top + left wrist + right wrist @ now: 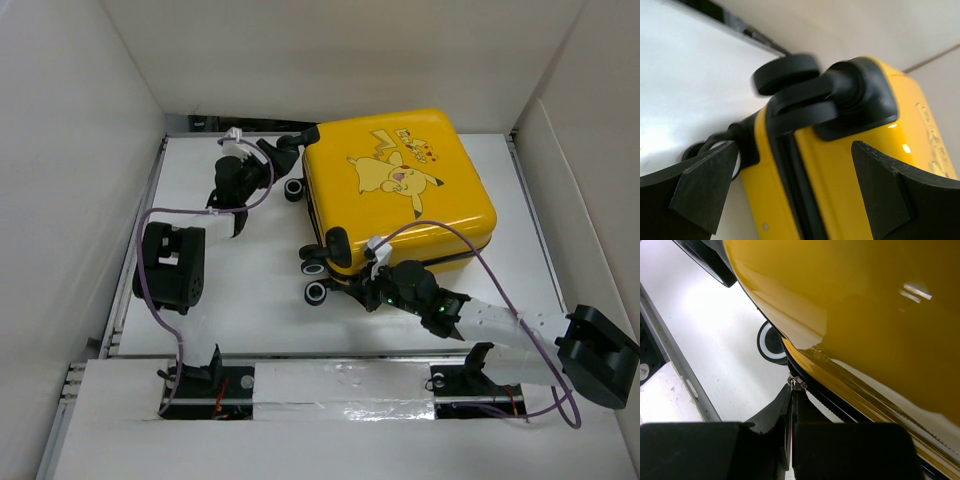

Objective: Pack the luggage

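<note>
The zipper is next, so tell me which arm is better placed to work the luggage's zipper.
Right. The right hand is shut on the zipper pull at the near edge of the luggage; the left hand hangs open by a far-corner wheel, away from it.

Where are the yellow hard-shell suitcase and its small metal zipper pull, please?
yellow hard-shell suitcase (400,190): top view, printed lid.
small metal zipper pull (796,382): right wrist view, its tab.

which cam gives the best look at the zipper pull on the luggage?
Right wrist: the zipper pull sits close up, pinched at the tips of the shut right gripper, against the luggage seam. Top external: the gripper covers it. Left wrist: only a wheel and corner trim, no pull.
</note>
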Robot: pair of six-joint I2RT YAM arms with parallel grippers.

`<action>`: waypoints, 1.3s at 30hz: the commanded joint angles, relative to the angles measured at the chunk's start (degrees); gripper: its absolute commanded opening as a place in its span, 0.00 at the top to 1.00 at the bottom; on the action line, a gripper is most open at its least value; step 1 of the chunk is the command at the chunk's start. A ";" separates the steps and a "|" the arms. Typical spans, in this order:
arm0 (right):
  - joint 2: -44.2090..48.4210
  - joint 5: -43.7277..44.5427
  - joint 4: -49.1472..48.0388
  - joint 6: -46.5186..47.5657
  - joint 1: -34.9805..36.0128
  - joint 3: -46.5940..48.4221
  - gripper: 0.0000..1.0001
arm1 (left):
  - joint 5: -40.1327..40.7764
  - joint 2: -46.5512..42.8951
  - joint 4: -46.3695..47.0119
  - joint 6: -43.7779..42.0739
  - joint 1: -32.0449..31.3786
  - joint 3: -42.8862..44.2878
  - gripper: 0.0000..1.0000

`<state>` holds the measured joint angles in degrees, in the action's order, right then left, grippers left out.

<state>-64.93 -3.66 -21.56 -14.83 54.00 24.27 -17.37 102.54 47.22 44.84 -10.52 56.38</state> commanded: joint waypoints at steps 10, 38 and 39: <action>-0.55 -5.39 -7.71 -0.55 0.14 0.87 1.00 | -6.72 7.67 2.53 -6.43 -0.29 14.45 0.08; 9.02 -4.95 -3.58 -0.56 -9.95 -0.46 1.00 | -6.72 1.27 17.77 -4.77 -0.81 1.69 1.00; 9.64 -5.21 -2.01 -0.20 -11.01 1.03 1.00 | -6.37 -1.96 19.73 -3.98 -0.81 -1.24 1.00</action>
<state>-58.00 -9.52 -17.45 -14.35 46.78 21.56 -22.20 110.69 55.00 40.27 -11.00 62.70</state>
